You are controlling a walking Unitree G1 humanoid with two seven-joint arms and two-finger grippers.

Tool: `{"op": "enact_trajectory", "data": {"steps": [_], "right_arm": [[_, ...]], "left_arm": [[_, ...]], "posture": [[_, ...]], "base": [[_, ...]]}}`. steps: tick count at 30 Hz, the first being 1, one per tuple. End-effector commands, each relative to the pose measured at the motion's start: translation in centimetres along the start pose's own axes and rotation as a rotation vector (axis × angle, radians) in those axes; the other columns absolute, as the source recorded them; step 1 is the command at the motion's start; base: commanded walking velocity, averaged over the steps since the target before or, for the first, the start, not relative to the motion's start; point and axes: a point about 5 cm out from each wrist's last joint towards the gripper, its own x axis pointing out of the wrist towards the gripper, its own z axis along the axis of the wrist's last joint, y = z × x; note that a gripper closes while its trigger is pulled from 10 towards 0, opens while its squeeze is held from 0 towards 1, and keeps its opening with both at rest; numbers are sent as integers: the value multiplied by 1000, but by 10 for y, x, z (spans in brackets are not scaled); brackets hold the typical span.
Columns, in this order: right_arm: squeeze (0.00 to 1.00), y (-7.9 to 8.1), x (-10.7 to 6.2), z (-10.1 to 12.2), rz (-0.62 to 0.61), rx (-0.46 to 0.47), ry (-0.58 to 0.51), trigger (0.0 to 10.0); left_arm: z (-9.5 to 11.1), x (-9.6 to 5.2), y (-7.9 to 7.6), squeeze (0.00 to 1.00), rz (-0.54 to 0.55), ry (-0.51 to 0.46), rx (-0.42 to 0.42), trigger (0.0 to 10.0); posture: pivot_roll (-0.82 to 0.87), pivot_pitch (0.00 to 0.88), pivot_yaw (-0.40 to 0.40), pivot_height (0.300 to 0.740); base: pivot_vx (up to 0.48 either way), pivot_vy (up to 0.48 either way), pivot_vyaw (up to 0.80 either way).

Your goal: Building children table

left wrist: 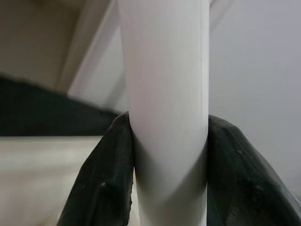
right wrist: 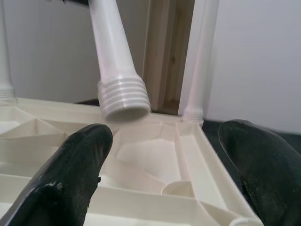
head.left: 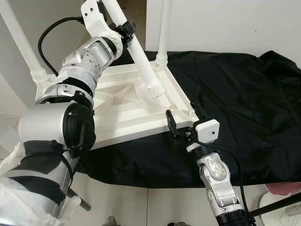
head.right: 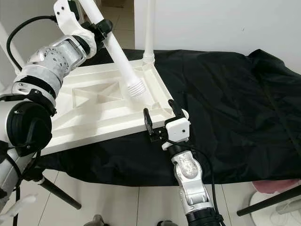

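Presently the left end effector [head.left: 123,29] is clamped on a white plastic table leg with a threaded end [head.left: 146,70], tip hanging just above the upturned white ribbed plastic tabletop [head.left: 117,110] on black cloth [head.left: 244,94]. Directly ahead of the right end effector [head.left: 181,120], whose fingers stand wide apart holding nothing, lies the tabletop's near corner. Risk: the tilted leg may cross-thread or miss its socket.

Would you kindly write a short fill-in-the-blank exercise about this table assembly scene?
1. The left gripper is shut on a loose white ____.
2. The tabletop lies upside down on a ____ cloth.
3. The right gripper, at the tabletop's near corner, has its fingers ____.
4. The loose leg's lower end has a ____ tip.

Missing words: leg; black; open; threaded
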Motion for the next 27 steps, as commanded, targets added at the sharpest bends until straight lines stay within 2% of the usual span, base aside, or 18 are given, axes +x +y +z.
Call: {"op": "enact_trajectory", "data": {"steps": [1,5,9,15,18,21,27], "right_arm": [[0,-6,12,9,1,3,3,10000],[0,-9,15,9,6,2,22,10000],[0,-13,19,12,12,25,47,10000],[0,-14,21,13,22,38,71,10000],[0,-16,23,12,8,21,102,10000],[0,-14,26,12,16,24,119,10000],[0,-14,30,14,53,-4,117,10000]], "left_arm": [[1,0,-14,0,-138,-64,55,10000],[0,-1,-15,0,-141,-90,85,10000],[-14,-5,-21,0,-177,-110,192,10000],[-22,-8,-22,0,-169,-120,254,10000],[-30,-10,-27,0,-173,-129,293,10000],[-43,-16,-39,0,-214,-146,349,10000],[-52,-23,-50,0,-275,-172,377,10000]], "posture": [[-52,0,6,740],[-52,0,6,740],[-50,0,-4,740],[-45,0,-13,740],[-40,0,-19,740],[-39,0,-22,740],[-35,0,-24,740]], "base": [[0,0,0],[0,0,0],[0,0,0],[0,0,0],[0,0,0],[0,0,0],[0,0,0]]}}
